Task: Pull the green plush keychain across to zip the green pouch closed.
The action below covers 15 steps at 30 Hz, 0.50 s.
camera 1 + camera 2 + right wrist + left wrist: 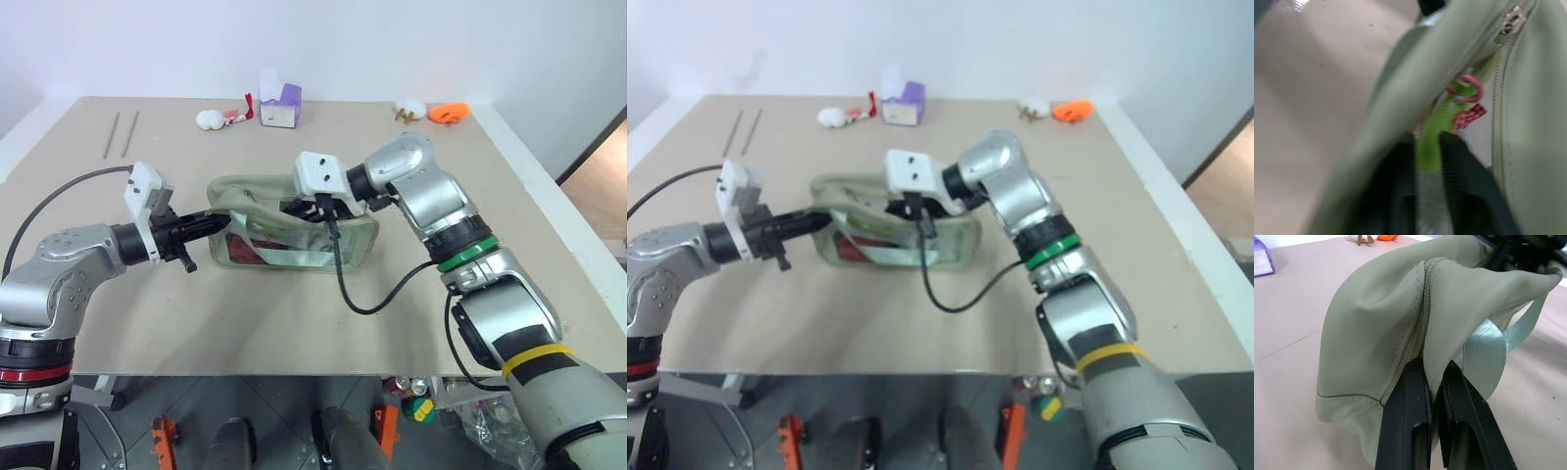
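The green pouch (pixel 235 191) lies in the middle of the table, its clear side window facing me. My left gripper (pixel 210 221) comes in level from the left and is shut on the fabric at the pouch's end seam (pixel 1422 328), beside the green webbing strap (pixel 1488 357). My right gripper (pixel 306 210) angles down onto the pouch's top from the right. In the right wrist view the lime-green plush keychain (pixel 1437 120) runs between its two black fingers (pixel 1464 166), which hold it. The zipper slider (pixel 1511 22) sits further along the zipper, with the pouch mouth gaping there.
At the table's far edge stand a purple and white box (pixel 279 103), a white plush toy (pixel 211 119), a small white item (pixel 409 110) and an orange toy (pixel 449 113). Two thin rods (pixel 122 132) lie far left. A black cable (pixel 362 304) loops from my right wrist over the tabletop.
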Motion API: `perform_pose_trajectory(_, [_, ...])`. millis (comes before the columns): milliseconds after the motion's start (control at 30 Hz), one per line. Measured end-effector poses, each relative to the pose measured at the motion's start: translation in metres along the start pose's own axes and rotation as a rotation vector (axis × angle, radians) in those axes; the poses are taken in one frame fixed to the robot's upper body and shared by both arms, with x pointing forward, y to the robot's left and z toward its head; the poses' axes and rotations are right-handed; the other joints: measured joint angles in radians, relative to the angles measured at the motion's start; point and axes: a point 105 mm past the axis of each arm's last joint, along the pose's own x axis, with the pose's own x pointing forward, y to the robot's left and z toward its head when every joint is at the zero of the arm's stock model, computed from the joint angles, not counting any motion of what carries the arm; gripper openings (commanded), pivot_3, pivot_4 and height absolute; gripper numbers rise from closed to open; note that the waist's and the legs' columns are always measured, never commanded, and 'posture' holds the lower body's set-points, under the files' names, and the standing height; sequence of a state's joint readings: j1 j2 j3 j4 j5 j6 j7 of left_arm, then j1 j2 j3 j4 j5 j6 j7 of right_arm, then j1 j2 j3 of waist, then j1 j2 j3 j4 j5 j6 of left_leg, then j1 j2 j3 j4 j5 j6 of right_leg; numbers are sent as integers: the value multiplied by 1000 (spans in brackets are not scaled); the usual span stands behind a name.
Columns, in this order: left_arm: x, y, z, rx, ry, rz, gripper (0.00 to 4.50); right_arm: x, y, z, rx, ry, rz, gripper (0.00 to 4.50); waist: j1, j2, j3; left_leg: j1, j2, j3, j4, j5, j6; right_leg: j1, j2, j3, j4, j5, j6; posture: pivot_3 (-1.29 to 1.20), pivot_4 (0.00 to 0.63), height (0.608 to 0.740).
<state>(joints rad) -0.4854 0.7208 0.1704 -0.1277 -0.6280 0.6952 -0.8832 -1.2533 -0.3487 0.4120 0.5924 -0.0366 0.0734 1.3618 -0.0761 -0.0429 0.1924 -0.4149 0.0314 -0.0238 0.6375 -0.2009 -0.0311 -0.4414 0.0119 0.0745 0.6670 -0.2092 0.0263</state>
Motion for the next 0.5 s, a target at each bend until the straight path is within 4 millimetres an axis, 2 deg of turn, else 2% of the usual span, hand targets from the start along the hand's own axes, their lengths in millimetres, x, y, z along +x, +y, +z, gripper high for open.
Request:
perform_pose_trajectory(200, [0, -1, -1, -7, -1, -2, 0, 5, -4, 1, -17, 13, -12, 4006, 0, 0, 0, 0, 0, -1, -1, 0, 0, 0, 0, 0, 0, 0, 0, 0, 150, 740])
perform_pose_trajectory(500, [0, -2, -1, -8, 1, -2, 0, 11, -3, 1, -36, 32, -4, 4006, -1, 0, 0, 0, 0, -1, -1, 0, 0, 0, 0, 0, 0, 0, -1, 0, 150, 740])
